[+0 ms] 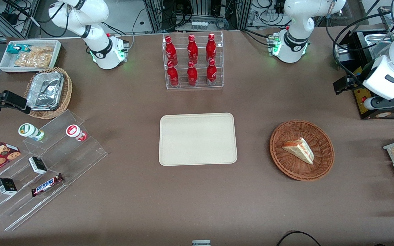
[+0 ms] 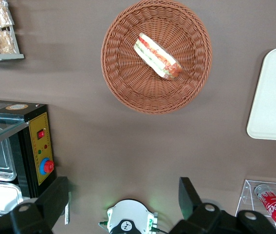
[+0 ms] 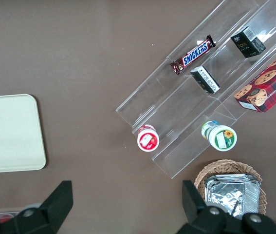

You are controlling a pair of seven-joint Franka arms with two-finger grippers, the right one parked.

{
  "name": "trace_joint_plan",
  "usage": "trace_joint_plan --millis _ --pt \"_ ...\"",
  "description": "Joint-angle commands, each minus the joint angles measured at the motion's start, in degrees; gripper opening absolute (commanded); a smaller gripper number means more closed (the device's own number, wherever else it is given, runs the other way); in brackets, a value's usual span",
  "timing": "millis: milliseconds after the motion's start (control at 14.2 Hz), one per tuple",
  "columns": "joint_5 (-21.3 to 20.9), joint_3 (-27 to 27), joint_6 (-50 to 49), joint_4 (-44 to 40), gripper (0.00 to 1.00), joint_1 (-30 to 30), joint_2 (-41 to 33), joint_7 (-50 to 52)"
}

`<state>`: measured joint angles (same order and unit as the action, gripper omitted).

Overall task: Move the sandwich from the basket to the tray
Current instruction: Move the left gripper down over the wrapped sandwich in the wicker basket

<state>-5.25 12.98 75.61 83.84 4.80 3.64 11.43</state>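
The end effector point(image 2: 123, 204) hangs high above the table point(image 2: 128, 141) with fingers spread and empty; the sandwich point(image 2: 157, 56) lies in the basket point(image 2: 123, 83) below and ahead, its long axis diagonal; the tray point(image 1: 197, 139) waits beside it, toward the parked arm.

- A brown tabletop point(image 1: 132, 191) carries everything.
- The tray point(image 1: 197, 139) lies flat at the tabletop's middle.
- The basket point(image 1: 301, 149) sits beside the tray, toward the working arm's end, with the sandwich point(image 1: 299, 149) in it.
- A clear rack of red bottles point(image 1: 193, 60) stands farther from the front camera than the tray.
- A clear stepped display point(image 1: 43, 171) with snacks occupies the parked arm's end, near the front edge.
- A tan wicker basket point(image 1: 66, 96) of foil containers and a white bin point(image 1: 30, 55) sit near that end's corner.
- The gripper point(image 2: 123, 200) hangs above the tabletop, fingers spread apart, holding nothing.
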Motion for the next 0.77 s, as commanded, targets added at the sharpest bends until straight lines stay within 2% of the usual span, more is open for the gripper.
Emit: trace_joint_plan --millis 0,352,703 --pt "0.6 0.2 2.2 -0.2 1.00 0.5 0.5 -0.5" --pt "0.0 0.1 5.6 -0.2 1.00 0.8 3.9 -0.5" --pt "-0.2 -0.1 8.0 0.4 1.00 1.8 11.2 -0.2"
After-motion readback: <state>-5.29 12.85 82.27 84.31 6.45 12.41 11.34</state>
